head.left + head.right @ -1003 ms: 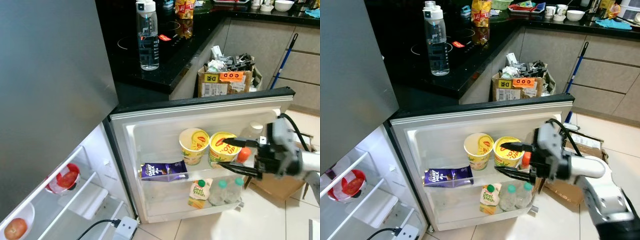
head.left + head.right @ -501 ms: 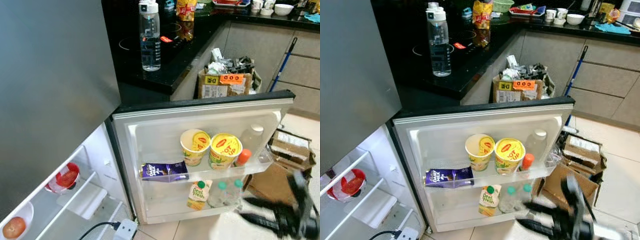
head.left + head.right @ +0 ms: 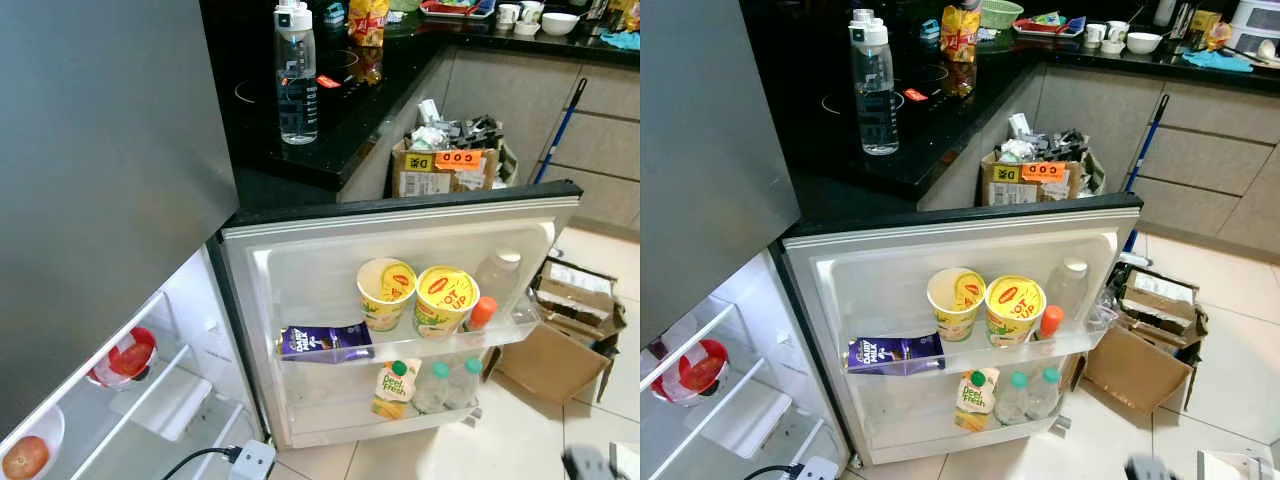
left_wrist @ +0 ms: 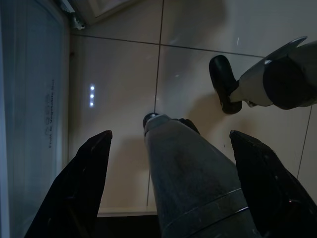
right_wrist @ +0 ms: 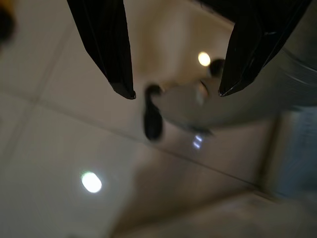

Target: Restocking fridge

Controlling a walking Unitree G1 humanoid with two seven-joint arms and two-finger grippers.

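While pincers (image 5: 173, 89) hang: cups (image 3: 415, 297) shelved.

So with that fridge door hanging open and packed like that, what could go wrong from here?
The two noodle cups sit tilted in the upper door shelf, so a hard swing shut might tip them out. The chocolate bar lies on its side and could slide. The open cardboard box on the floor sits close to the door's corner, so the robot might bump it while stepping around.

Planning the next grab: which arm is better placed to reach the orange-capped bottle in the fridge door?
Probably right: the orange-capped bottle sits at the door shelf's right end. Both pincers, left and right, hang open over floor tiles.
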